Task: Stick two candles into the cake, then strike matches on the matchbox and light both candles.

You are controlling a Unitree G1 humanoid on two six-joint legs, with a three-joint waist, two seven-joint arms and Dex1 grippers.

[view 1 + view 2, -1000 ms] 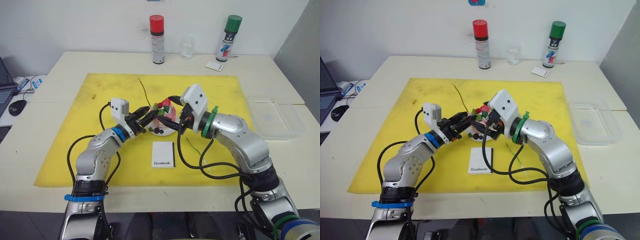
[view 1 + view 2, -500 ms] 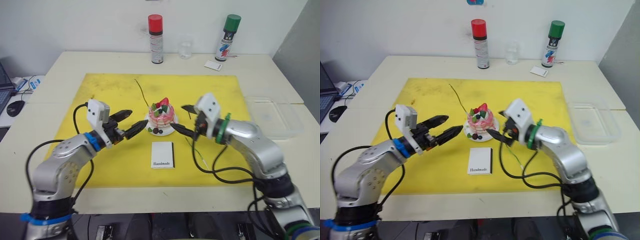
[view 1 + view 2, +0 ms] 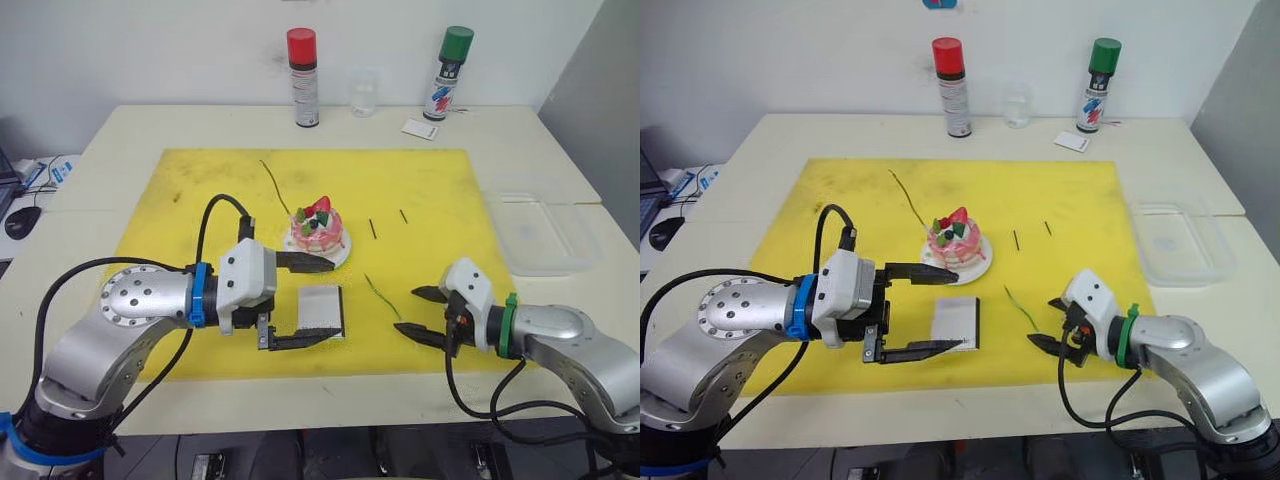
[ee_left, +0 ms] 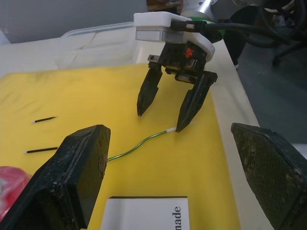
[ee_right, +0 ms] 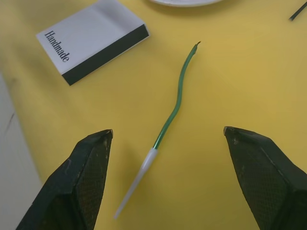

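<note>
The pink-and-white cake (image 3: 318, 228) sits on its small white plate (image 3: 340, 257) in the middle of the yellow mat (image 3: 180, 190). One green candle (image 3: 270, 186) stands stuck in the cake, leaning left. The other candle (image 5: 175, 103) lies to the right of the matchbox (image 3: 322, 308), its pale end between the fingertips of my open right gripper (image 3: 408, 311). My left gripper (image 3: 335, 302) is wide open, one finger on each side of the matchbox. Two dark matches (image 3: 372, 229) (image 3: 403, 215) lie right of the cake.
A red-capped spray can (image 3: 301, 77), a clear glass (image 3: 362, 92), a green-capped can (image 3: 445, 73) and a small white card (image 3: 418, 128) stand along the table's back. A clear plastic container (image 3: 545, 232) sits at the right edge.
Both grippers have pulled back from the cake toward the table's front. The left one now straddles the matchbox. The right one has dropped low to the candle on the mat.
</note>
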